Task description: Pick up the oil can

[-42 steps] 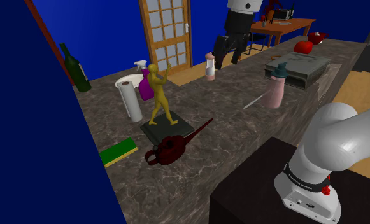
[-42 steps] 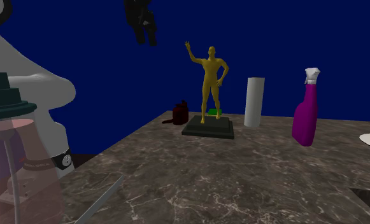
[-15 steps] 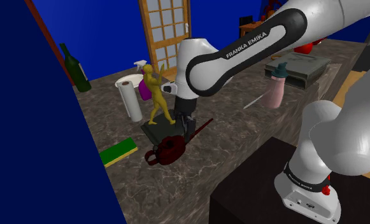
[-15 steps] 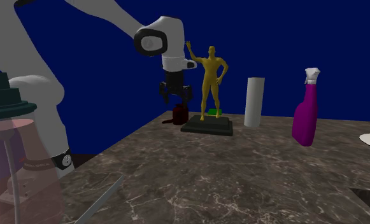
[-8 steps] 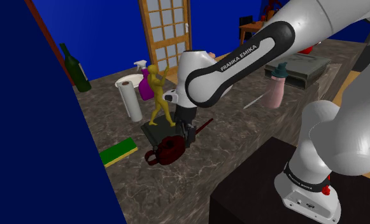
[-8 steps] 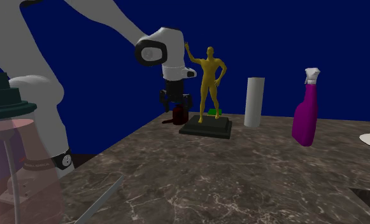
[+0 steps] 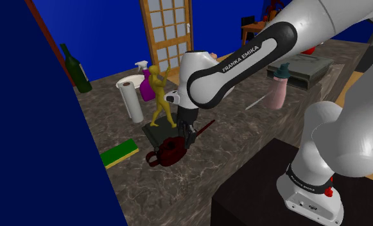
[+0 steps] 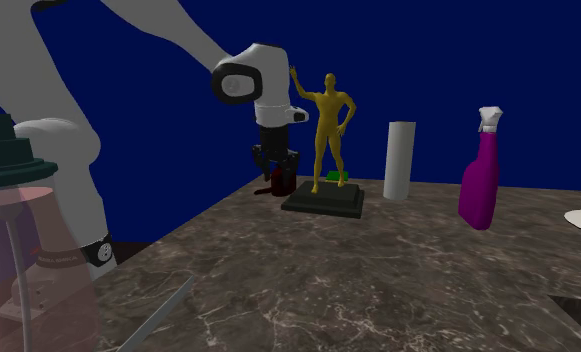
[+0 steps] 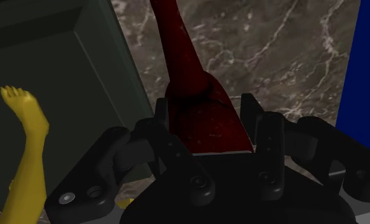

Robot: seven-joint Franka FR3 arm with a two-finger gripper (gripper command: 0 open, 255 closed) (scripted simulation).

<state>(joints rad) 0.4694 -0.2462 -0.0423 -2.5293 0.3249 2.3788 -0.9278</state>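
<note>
Jaws astride the one dark red oil can (image 9: 206, 121), clamped or not unclear, one yellow figurine (image 7: 158, 96) just beside, marbled surface (image 7: 242, 141)

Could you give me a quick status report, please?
Gripper low over oil can, grip unconfirmed. Can on counter, unlifted. Statue base close alongside.

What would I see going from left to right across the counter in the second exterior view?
pink spray bottle → dark red oil can → gold statue → white paper roll → purple spray bottle
</note>
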